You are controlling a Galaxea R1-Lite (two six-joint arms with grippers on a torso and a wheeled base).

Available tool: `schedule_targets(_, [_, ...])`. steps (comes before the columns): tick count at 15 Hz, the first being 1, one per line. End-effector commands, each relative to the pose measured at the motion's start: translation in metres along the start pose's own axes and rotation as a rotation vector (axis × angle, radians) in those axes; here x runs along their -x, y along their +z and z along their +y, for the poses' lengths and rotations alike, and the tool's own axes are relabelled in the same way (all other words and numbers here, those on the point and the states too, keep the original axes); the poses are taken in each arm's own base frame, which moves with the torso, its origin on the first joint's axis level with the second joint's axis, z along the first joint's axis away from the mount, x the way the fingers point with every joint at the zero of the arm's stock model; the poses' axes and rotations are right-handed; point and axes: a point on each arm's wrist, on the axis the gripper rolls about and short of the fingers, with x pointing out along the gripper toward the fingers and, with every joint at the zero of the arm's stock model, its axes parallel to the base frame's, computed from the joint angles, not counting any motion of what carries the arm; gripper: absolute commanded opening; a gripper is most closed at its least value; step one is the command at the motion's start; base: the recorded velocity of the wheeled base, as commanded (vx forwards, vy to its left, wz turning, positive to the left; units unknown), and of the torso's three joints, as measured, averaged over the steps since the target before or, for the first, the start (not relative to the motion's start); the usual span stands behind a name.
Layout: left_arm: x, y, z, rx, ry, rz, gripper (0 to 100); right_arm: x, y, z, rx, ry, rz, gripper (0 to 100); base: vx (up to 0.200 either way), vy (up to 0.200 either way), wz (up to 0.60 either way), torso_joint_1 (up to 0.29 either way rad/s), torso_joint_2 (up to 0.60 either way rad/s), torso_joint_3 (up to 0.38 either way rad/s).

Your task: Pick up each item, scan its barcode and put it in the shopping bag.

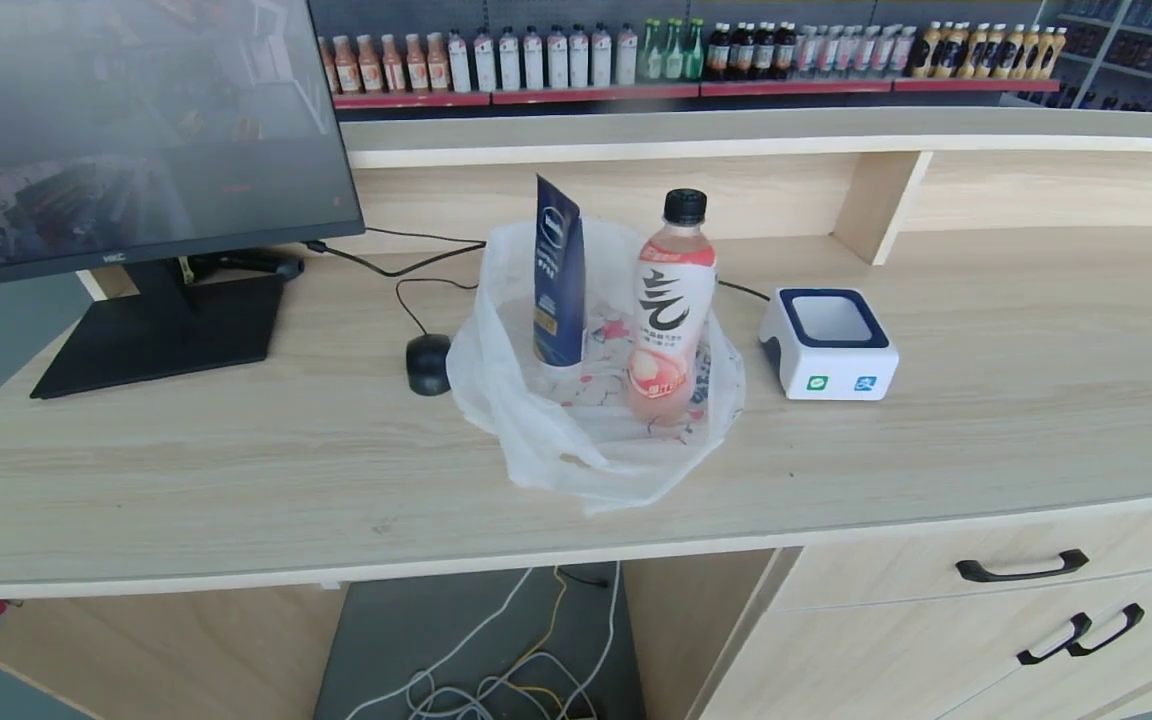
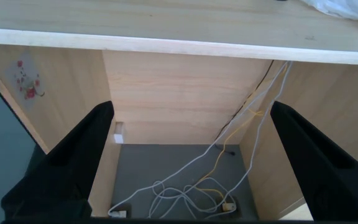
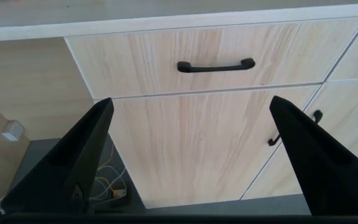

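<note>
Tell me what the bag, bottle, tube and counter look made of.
Bag: thin plastic film, likely; translucent white and crumpled.
Bottle: clear plastic, probably; pink drink shows through, with a printed label and black cap.
Tube: soft plastic, seemingly; dark blue, slightly glossy, flat crimped top.
Counter: pale wood grain, matte; laminate or veneer, cannot tell.

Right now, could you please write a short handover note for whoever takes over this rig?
Left hand: open, empty, below the counter edge, facing the cables under it.
Right hand: open, empty, facing the drawer.
Blue tube and pink bottle stand upright in the shopping bag on the counter; scanner to the bag's right.
Done: both visible items bagged.
Left: nothing apparent; scanning cannot be confirmed.
</note>
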Motion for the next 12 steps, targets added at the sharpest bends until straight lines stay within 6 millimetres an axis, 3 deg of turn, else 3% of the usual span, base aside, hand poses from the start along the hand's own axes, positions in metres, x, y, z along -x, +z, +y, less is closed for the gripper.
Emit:
schedule_targets(1, [0.0, 0.0001, 0.0, 0.0, -0.001, -0.001, 100, -0.0001, 0.0, 0.0, -0.003, 0.0, 0.002, 100, 0.0, -0.2, 0.0, 0.002, 0.01, 0.002])
schedule_targets(12, [0.0, 0.0001, 0.0, 0.002, 0.001, -0.001, 100, -0.0001, 0.0, 0.0, -0.003, 0.0, 0.002, 100, 0.0, -0.2, 0.0, 0.002, 0.0, 0.001])
